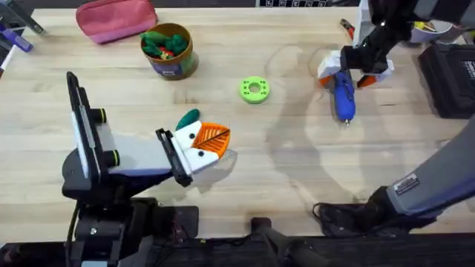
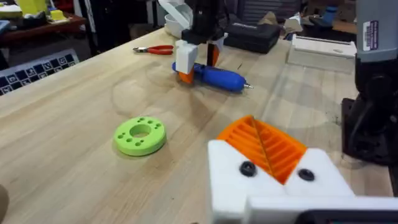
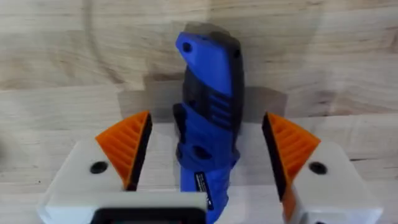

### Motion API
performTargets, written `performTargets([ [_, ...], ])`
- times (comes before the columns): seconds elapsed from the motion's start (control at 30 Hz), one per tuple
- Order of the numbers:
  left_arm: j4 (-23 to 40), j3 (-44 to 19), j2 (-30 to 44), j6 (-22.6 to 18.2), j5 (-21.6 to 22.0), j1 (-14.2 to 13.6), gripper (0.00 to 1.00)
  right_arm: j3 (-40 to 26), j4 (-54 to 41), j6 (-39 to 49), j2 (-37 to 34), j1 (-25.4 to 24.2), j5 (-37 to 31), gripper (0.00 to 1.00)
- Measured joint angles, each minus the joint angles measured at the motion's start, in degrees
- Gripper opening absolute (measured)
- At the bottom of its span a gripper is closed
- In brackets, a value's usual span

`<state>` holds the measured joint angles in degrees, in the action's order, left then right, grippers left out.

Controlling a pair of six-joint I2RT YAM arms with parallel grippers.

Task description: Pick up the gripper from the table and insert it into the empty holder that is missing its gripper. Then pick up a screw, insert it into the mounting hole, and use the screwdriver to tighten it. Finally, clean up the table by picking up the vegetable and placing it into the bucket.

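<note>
The right gripper (image 3: 202,158), jaws spread, is straddling the blue screwdriver (image 3: 208,106), which is about centred between the pads, ready for closing.

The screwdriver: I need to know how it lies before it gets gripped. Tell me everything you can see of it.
The screwdriver is a blue, plastic-looking, pen-like cylinder with dark ribbed sections and a thin metal tip. It lies flat on the wooden table, far right side, tip pointing toward the robot. The right gripper straddles its rear end, open, with an orange pad on each side and a gap to both.
</note>
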<state>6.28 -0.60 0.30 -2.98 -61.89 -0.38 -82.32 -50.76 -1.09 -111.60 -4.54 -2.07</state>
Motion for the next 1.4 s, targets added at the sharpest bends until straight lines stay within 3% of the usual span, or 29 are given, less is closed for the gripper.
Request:
performTargets([
  [0.6,0.00,0.00,0.00,0.00,0.00,0.00,0.012,-0.02,-0.26,0.95,-1.76,0.00,-0.85,0.991],
  [0.73,0.00,0.00,0.01,0.00,-0.02,0.00,0.012,-0.02,-0.21,0.97,-1.76,0.00,-0.88,0.952],
  [0.87,0.00,0.00,0.01,0.00,-0.02,0.00,0.012,-0.02,-0.05,1.31,-1.76,0.00,-0.94,0.767],
  [0.97,0.00,0.00,0.00,0.00,-0.02,0.00,0.012,-0.02,0.51,1.35,-1.76,0.00,-1.15,0.354],
  [1.07,0.00,0.00,0.02,0.00,-0.02,0.00,0.012,-0.02,1.46,1.48,-1.97,-0.03,-1.62,0.040],
  [1.4,0.00,0.00,0.00,0.00,-0.02,0.00,0.012,-0.02,1.53,1.35,-2.04,-0.13,-1.53,0.019],
])
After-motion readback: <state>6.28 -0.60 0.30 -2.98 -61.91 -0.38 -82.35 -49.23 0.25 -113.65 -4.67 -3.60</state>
